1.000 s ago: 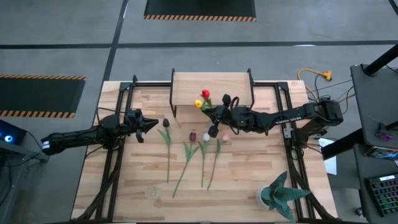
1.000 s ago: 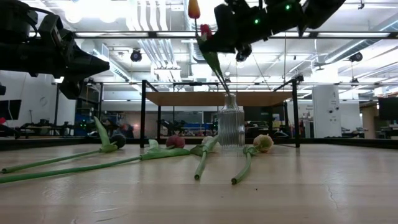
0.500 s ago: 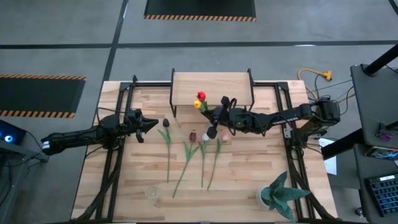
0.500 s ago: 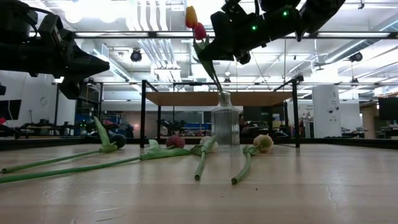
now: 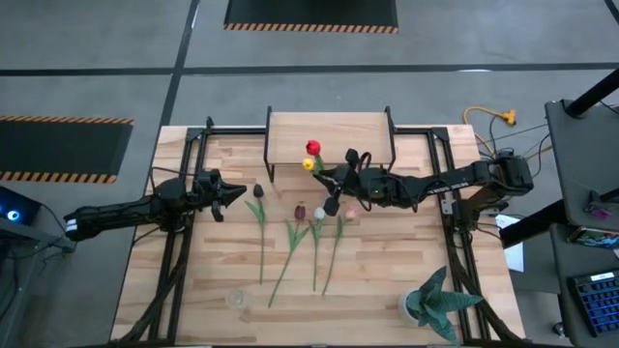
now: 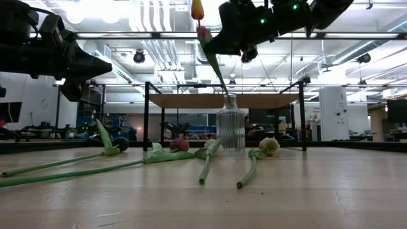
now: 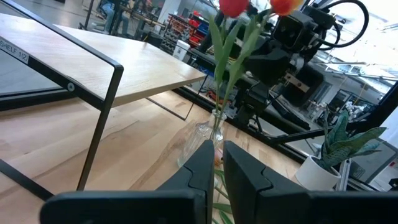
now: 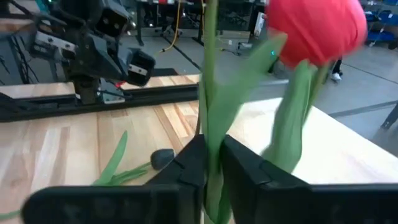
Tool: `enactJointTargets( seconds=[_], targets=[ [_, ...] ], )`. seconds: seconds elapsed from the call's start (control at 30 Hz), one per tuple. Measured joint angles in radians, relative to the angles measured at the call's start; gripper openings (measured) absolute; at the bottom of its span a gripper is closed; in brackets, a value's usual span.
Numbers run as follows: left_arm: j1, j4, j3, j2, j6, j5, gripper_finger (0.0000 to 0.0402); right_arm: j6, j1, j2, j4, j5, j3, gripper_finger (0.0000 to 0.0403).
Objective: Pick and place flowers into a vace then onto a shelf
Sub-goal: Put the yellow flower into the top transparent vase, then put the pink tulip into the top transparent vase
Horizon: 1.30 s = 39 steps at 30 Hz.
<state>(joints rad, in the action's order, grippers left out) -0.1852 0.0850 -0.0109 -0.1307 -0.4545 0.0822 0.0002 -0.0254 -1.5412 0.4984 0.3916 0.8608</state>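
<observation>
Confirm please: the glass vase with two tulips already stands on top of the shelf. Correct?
Not quite. The glass vase with two tulips stands on the table, in front of the shelf, not on top; the low view shows it.

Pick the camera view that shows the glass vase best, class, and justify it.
The low view: the ribbed vase stands whole, side-on, stems entering its neck. The left wrist view shows it partly behind fingers; the high view mostly hides it under the right gripper; the right wrist view shows none.

We see ribbed clear glass vase (image 6: 231,130), matt pale plank tabletop (image 5: 387,280), light-wood shelf (image 5: 329,135) on black metal legs.
</observation>
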Motion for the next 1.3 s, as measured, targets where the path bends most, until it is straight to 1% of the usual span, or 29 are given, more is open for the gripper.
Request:
enactJointTargets(
  seconds=[0.33, 0.43, 0.57, 0.7, 0.8, 0.93, 1.1, 1.3],
  targets=[
    [0.0, 0.0, 0.0, 0.0, 0.0, 0.0, 0.0017, -0.009, 0.002, 0.053, -0.054, 0.0, 0.0, 0.0176],
    [0.0, 0.0, 0.0, 0.0, 0.0, 0.0, 0.0017, -0.036, 0.008, 0.077, -0.053, 0.001, 0.0, 0.0203],
    [0.0, 0.0, 0.0, 0.0, 0.0, 0.0, 0.0017, -0.043, 0.018, 0.111, -0.065, 0.0, 0.0, 0.0226],
    [0.0, 0.0, 0.0, 0.0, 0.0, 0.0, 0.0017, -0.015, 0.025, 0.153, -0.153, 0.001, 0.0, 0.0238],
    [0.0, 0.0, 0.0, 0.0, 0.0, 0.0, 0.0017, 0.057, 0.036, 0.188, -0.223, 0.0, 0.0, 0.0242],
    [0.0, 0.0, 0.0, 0.0, 0.0, 0.0, 0.0017, 0.206, 0.067, 0.244, -0.316, 0.001, 0.0, 0.0237],
    [0.0, 0.0, 0.0, 0.0, 0.0, 0.0, 0.0017, 0.381, 0.133, 0.315, -0.41, 0.001, 0.0, 0.0223],
    [0.0, -0.006, 0.0, 0.0, 0.0, 0.0, 0.0017, 0.562, 0.198, 0.351, -0.508, 0.0, 0.0, 0.0211]
  ],
)
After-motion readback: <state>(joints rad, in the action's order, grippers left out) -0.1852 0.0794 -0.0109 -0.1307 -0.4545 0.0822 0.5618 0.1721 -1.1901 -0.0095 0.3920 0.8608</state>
